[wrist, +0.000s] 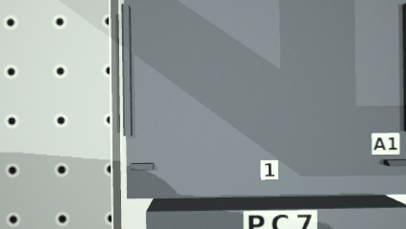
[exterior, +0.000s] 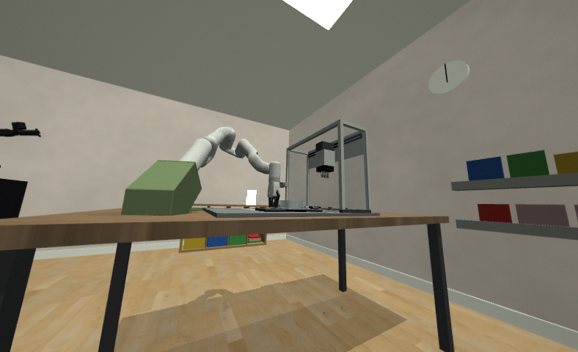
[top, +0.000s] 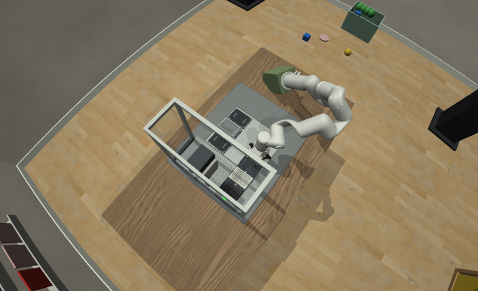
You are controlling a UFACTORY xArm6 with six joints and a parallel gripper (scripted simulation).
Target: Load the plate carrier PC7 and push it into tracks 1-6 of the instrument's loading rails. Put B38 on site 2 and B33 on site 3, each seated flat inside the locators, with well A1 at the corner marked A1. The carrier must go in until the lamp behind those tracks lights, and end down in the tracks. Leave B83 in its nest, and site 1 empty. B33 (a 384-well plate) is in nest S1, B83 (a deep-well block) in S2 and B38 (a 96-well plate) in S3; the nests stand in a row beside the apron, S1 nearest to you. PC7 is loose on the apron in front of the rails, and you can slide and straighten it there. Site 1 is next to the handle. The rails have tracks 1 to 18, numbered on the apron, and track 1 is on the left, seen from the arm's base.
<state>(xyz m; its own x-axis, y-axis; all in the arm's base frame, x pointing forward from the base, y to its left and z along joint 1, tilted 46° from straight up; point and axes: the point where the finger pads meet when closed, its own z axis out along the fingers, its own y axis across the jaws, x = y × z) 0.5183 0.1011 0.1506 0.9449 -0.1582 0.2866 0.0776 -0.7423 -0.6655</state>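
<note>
Evidently, PC7 [top: 250,164] [wrist: 214,143] lies in the rails with its plates aboard, our fingers [top: 259,151] [exterior: 273,204] apart and empty near its handle [wrist: 191,220], where we'd grip this probably stiff, weighty carrier squarely, sparing the plates jolts.

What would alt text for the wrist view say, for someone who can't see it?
A flat grey plate carrier shows its bare site 1, with a white "A1" label at right and its "PC7" label cut off below. Pale, dark-holed decking lies left.

One green lamp [top: 224,198] (lit), one yellow ball [top: 347,52]
</note>
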